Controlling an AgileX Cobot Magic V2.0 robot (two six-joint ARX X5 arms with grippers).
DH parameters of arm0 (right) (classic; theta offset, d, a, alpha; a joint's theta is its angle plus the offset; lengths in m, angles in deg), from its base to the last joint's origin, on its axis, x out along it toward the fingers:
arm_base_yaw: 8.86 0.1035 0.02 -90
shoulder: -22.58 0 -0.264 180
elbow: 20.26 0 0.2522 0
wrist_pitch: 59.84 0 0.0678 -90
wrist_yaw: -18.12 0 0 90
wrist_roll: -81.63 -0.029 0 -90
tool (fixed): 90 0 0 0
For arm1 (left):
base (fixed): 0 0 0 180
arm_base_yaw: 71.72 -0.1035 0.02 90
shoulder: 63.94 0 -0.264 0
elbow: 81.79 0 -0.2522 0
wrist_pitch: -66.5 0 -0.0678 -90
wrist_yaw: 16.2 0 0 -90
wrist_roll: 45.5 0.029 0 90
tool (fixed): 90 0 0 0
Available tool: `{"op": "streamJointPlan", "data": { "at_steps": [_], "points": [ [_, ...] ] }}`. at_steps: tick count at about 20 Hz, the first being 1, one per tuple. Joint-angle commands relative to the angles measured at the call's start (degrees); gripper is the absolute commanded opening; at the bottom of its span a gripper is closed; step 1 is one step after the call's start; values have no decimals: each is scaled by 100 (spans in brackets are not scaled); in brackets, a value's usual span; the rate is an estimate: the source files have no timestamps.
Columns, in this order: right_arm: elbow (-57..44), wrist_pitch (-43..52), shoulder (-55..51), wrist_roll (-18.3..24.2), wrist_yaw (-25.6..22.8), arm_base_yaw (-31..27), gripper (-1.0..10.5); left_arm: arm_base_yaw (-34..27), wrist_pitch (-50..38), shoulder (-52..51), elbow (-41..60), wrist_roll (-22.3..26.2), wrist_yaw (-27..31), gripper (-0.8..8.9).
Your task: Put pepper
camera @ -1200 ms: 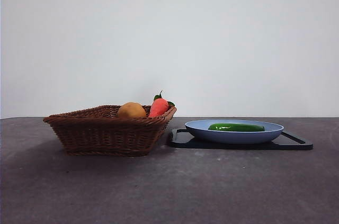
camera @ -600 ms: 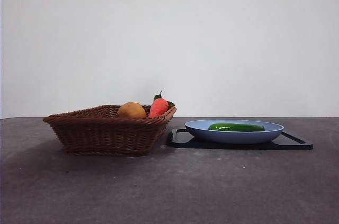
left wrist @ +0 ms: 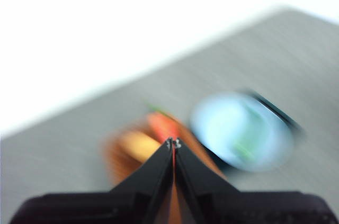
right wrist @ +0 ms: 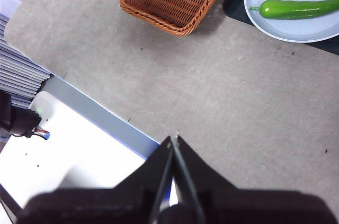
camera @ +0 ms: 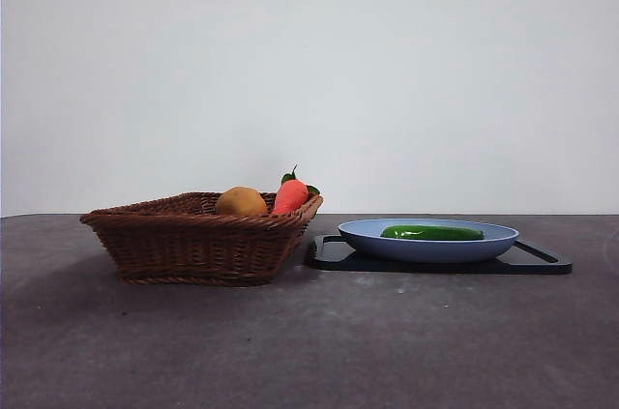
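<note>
Pepper (camera: 431, 232) first, since it is our concern: we see it long, slender and glossy dark green, lying flat in the blue plate (camera: 426, 249), its stem end pointing toward the basket. From there we go by size. We see the grey worktop (camera: 309, 341) running across the whole front view. On it the brown wicker basket (camera: 198, 247) stands beside the plate, holding a yellow-brown potato (camera: 241, 201) and a red-orange carrot (camera: 289, 195) with green leaves, both partly hidden behind the rim. We see the plate resting on a black tray (camera: 537, 261), of which only the edges show. The left gripper (left wrist: 174, 142) has its jaws pressed together with nothing between them, high above the basket; its view is so blurred that we make out the things below only as smears of colour. The right gripper (right wrist: 174, 138) likewise has its jaws closed and empty, well away from the plate, over bare worktop near its edge. In that view the basket and plate are cut off by the frame
</note>
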State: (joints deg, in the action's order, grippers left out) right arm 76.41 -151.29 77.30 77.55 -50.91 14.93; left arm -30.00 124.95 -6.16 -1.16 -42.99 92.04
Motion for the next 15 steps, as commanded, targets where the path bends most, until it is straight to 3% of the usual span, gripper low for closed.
{"op": "streamJointPlan", "data": {
  "at_steps": [1,3,5,10,15],
  "points": [
    [109,-94,35,-42,-11,33,11,-844,-557,-271,-57,407,-555,8],
    [109,-94,35,-42,-11,33,11,-1698,-1248,-629,278,605,-1331,8],
    [109,-94,35,-42,-11,33,11,-2461,-2175,-1163,992,678,-1746,8],
    [109,-94,35,-42,-13,33,11,-3654,-4245,-2719,3536,575,-1681,8],
    [109,-94,35,-42,-11,33,11,-4199,-4767,-3982,5547,195,-1681,8]
  ]
}}
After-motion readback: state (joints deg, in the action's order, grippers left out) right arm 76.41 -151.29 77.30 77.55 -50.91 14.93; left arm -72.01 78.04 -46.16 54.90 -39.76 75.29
